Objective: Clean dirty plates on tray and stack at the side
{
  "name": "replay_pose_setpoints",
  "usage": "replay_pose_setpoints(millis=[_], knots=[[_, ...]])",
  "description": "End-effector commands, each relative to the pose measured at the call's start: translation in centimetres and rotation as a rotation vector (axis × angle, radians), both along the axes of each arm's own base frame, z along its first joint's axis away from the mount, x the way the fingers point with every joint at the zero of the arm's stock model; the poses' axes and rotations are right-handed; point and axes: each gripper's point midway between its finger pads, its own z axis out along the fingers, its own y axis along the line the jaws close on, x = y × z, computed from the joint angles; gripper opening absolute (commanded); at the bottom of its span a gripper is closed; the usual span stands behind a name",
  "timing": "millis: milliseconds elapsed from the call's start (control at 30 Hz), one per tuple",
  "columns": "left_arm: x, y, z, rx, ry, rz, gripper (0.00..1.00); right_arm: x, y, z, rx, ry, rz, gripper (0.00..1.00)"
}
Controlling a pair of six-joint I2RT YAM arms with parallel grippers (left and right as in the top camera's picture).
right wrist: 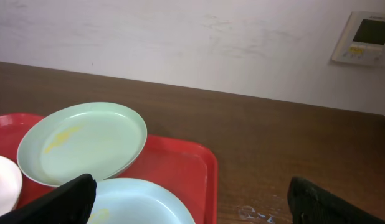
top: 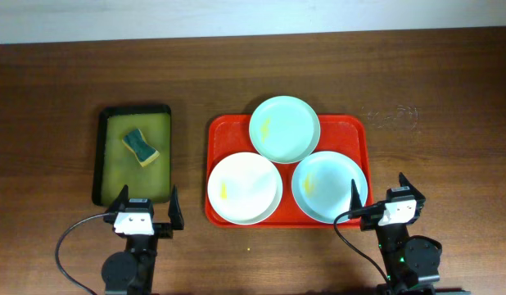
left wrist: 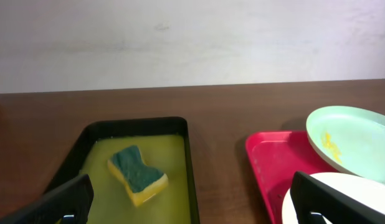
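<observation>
Three plates lie on the red tray [top: 351,127]: a pale green plate [top: 285,129] at the back, a white plate [top: 244,188] at front left and a pale blue plate [top: 329,187] at front right, each with a small yellow smear. The tray [left wrist: 273,165] and green plate [left wrist: 354,142] show in the left wrist view, and the green plate [right wrist: 83,142], blue plate [right wrist: 142,202] and tray [right wrist: 186,162] in the right wrist view. My left gripper [top: 146,211] is open and empty near the table's front edge, before the black tray. My right gripper [top: 379,201] is open and empty by the red tray's front right corner.
A black-rimmed tray [top: 103,156] with yellow-green inside stands at the left and holds a green-and-yellow sponge [top: 142,147], also in the left wrist view [left wrist: 136,174]. Bare wooden table [top: 433,123] lies right of the red tray. A white wall is at the back.
</observation>
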Motion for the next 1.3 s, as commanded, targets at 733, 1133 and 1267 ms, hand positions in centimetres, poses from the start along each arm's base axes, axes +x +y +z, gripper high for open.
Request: replay_pose_setpoints(millis=[733, 1133, 1267], knots=[[-2.4, -7.4, 16.8, 0.012, -0.105, -0.456, 0.99, 0.0, -0.4, -0.3, 0.009, 0.004, -0.020, 0.99], [7.1, -4.6, 9.9, -0.090, 0.595, -0.237, 0.99, 0.0, -0.4, -0.3, 0.009, 0.004, -0.020, 0.99], [9.6, -1.7, 6.6, -0.074, 0.767, -0.097, 0.99, 0.0, -0.4, -0.3, 0.009, 0.004, -0.020, 0.99]])
